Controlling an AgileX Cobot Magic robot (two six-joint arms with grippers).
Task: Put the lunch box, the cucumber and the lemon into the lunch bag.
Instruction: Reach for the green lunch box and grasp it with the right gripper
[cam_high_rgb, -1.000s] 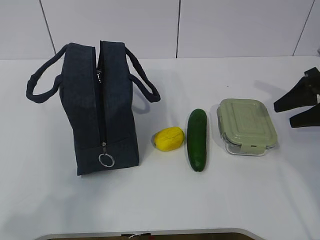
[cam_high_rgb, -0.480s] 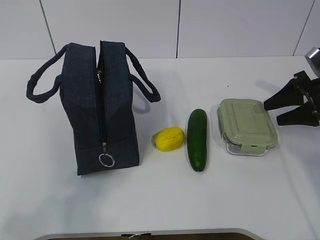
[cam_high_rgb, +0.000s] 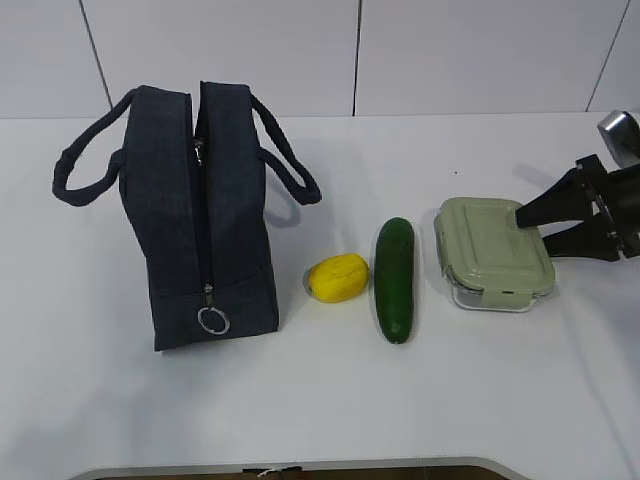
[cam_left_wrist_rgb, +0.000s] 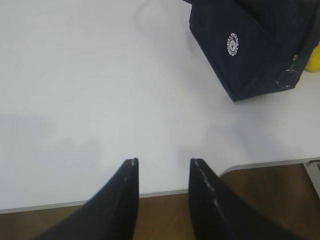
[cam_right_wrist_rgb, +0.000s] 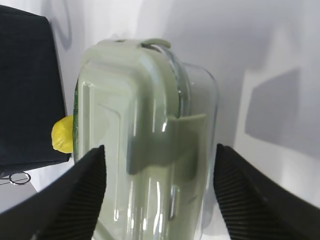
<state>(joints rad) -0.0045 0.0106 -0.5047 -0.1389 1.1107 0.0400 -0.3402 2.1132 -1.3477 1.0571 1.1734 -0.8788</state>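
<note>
The dark navy lunch bag (cam_high_rgb: 200, 210) stands on the left of the white table, its zipper ring (cam_high_rgb: 212, 320) facing me. To its right lie the yellow lemon (cam_high_rgb: 338, 277), the dark green cucumber (cam_high_rgb: 394, 280) and the lunch box (cam_high_rgb: 493, 252) with its sage-green lid. My right gripper (cam_high_rgb: 533, 228) is open at the box's right end. In the right wrist view its fingers straddle the lunch box (cam_right_wrist_rgb: 145, 125) without pinching it. My left gripper (cam_left_wrist_rgb: 164, 162) is open and empty over the table's near edge, far from the lunch bag (cam_left_wrist_rgb: 250, 55).
The table's front edge (cam_left_wrist_rgb: 165, 192) runs just under my left fingertips, with brown floor beyond. A white panelled wall (cam_high_rgb: 350, 50) closes the back. The bag's two loop handles (cam_high_rgb: 80, 170) stick out to either side.
My right gripper has come in from the right edge toward the lunch box, and its fingertips now reach over the box's right end. Nothing else has moved.
</note>
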